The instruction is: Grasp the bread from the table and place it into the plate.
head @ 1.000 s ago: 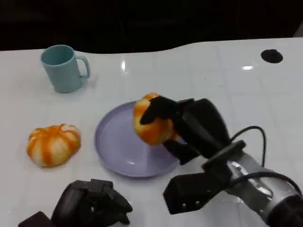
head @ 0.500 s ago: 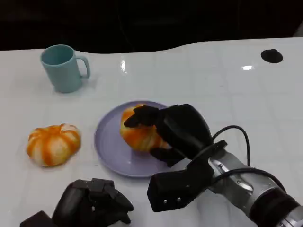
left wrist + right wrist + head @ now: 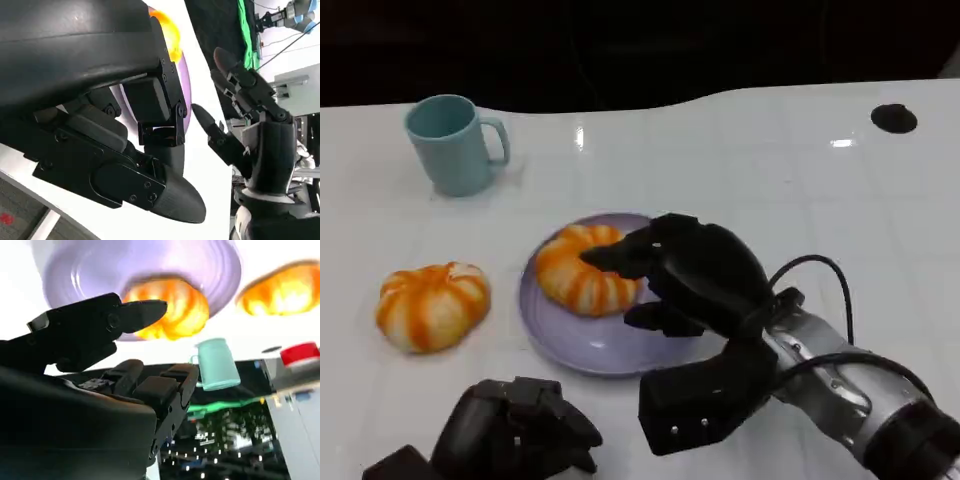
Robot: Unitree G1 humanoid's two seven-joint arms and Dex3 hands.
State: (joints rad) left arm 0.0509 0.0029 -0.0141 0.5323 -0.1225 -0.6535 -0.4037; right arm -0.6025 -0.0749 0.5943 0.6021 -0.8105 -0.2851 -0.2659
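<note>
Bread (image 3: 582, 276) on plate (image 3: 585, 345), fingers (image 3: 620, 255) seemingly apart.

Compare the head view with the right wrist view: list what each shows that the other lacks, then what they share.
Head view alone: the left hand, fingers curled, low near the table's front edge, and a black disc at the far right. Right wrist view alone: a red object and a dark room with small lights beyond the table. Both: the right hand open beside the bread lying on the purple plate, a second bread on the table, and the teal mug.
</note>
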